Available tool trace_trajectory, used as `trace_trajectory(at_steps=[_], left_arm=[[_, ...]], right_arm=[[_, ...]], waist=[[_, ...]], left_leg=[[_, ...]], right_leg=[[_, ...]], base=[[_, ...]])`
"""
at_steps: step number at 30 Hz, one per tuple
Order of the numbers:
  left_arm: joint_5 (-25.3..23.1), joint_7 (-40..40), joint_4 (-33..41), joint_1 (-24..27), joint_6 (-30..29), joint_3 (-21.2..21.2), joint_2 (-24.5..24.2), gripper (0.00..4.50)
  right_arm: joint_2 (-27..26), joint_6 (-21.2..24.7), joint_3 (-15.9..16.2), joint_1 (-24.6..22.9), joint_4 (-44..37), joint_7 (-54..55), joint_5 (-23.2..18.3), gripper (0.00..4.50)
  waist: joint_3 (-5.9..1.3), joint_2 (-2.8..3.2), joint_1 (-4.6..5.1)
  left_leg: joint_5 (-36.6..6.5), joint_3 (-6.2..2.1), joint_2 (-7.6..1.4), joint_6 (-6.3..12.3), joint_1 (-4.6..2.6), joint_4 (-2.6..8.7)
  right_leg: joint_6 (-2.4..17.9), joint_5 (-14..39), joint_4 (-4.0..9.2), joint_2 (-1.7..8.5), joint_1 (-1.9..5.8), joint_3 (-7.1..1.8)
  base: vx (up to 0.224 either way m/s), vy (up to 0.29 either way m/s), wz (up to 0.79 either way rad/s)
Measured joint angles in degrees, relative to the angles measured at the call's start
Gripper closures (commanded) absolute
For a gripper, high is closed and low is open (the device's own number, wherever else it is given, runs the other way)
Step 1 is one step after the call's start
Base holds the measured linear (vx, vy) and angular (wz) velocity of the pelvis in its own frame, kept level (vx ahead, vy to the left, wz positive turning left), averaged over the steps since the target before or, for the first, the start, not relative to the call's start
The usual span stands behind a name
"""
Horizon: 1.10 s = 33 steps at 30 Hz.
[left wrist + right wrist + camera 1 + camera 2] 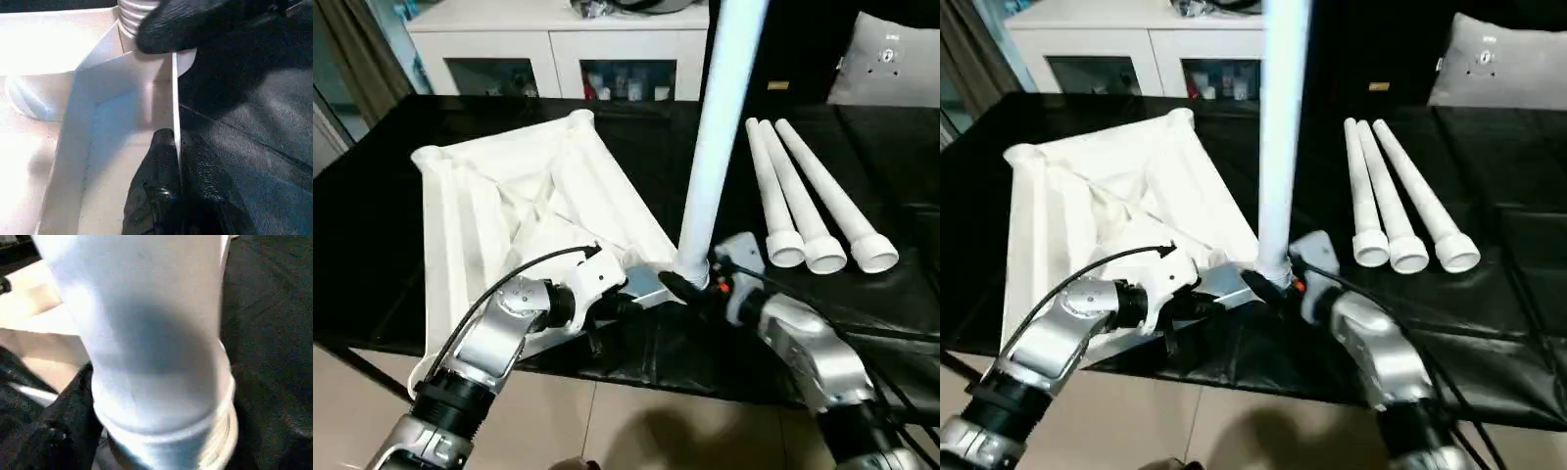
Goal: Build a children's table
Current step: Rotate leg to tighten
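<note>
1. The tabletop (519,196) is plain white all over, ribs included.
2. The upright leg (715,127) is white too, with a slightly bluish tint, and the three loose legs (808,196) are the same white.
3. The worktop (372,225) is glossy black.
4. Both forearms are silver, and each hand, left hand (176,196) and right hand (690,284), has black fingers.
5. The cushion (886,59) at the back is grey, and the cabinet (558,44) is white.
</note>
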<state>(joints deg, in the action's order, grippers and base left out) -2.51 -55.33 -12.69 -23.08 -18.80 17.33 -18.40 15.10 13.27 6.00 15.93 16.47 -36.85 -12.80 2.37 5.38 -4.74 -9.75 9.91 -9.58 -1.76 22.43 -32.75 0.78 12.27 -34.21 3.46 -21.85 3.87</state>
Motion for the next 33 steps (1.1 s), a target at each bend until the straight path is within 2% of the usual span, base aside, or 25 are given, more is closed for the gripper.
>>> trace_trajectory(at_steps=[2, 5, 11, 19, 26, 33], left_arm=[[0.12, -0.59, -0.79, -0.29, 0.84, 0.0, -0.25, 4.5], [0.34, -1.18, -2.33, -1.26, 1.9, 0.2, -0.41, 4.5], [0.63, -2.39, -3.6, -1.88, 3.69, 0.51, -1.06, 4.5], [0.53, -6.71, -9.08, -4.59, 10.65, 1.5, -4.03, 4.5], [0.51, -13.15, -12.82, -7.19, 16.37, 3.56, -5.59, 4.5], [0.09, -16.82, -15.86, -9.28, 20.61, 5.23, -5.87, 4.5]], right_arm=[[0.62, -0.3, -0.14, -0.36, -0.06, -0.69, -0.15, 0.07], [1.2, -0.93, -0.6, -0.69, -0.1, -1.15, -0.42, 0.07], [2.59, -1.62, -1.14, -2.64, -1.62, -3.01, -1.07, 0.07], [10.01, -3.74, -1.38, -5.24, -2.78, -10.76, -1.23, 0.07], [14.1, -3.55, -1.31, -3.0, -3.35, -20.32, -3.32, 0.07], [14.66, -3.69, 0.92, 0.09, -1.37, -26.89, -3.42, 0.07]], waist=[[0.02, 0.11, -0.23], [0.12, 0.3, -0.3], [0.12, 0.3, -0.44], [0.17, 0.24, -0.88], [0.18, 0.22, -2.33], [0.28, 0.07, -2.69]], left_leg=[[0.0, 0.0, -0.02, -0.01, -0.03, -0.04], [0.0, 0.01, -0.02, -0.01, -0.01, -0.12], [0.0, 0.01, -0.04, 0.01, 0.07, -0.18], [-0.01, 0.01, -0.09, 0.03, 0.19, -0.58], [0.06, 0.0, -0.2, 0.44, 0.6, -1.27], [-0.09, 0.01, -0.26, 0.21, 0.61, -1.57]], right_leg=[[0.0, 0.0, -0.05, -0.01, 0.01, 0.0], [0.0, -0.01, -0.12, 0.0, 0.01, -0.01], [-0.01, -0.01, -0.15, 0.0, -0.02, 0.01], [-0.02, -0.04, -0.31, 0.01, -0.02, 0.03], [-0.03, -0.04, -0.78, 0.03, -0.29, 0.05], [0.0, -0.1, -1.01, 0.04, -0.29, 0.05]], base=[[0.0, 0.0, 0.0], [0.0, 0.0, 0.0], [0.0, 0.0, 0.0], [0.0, 0.0, 0.0], [0.0, 0.0, 0.0], [0.0, 0.0, 0.0]])
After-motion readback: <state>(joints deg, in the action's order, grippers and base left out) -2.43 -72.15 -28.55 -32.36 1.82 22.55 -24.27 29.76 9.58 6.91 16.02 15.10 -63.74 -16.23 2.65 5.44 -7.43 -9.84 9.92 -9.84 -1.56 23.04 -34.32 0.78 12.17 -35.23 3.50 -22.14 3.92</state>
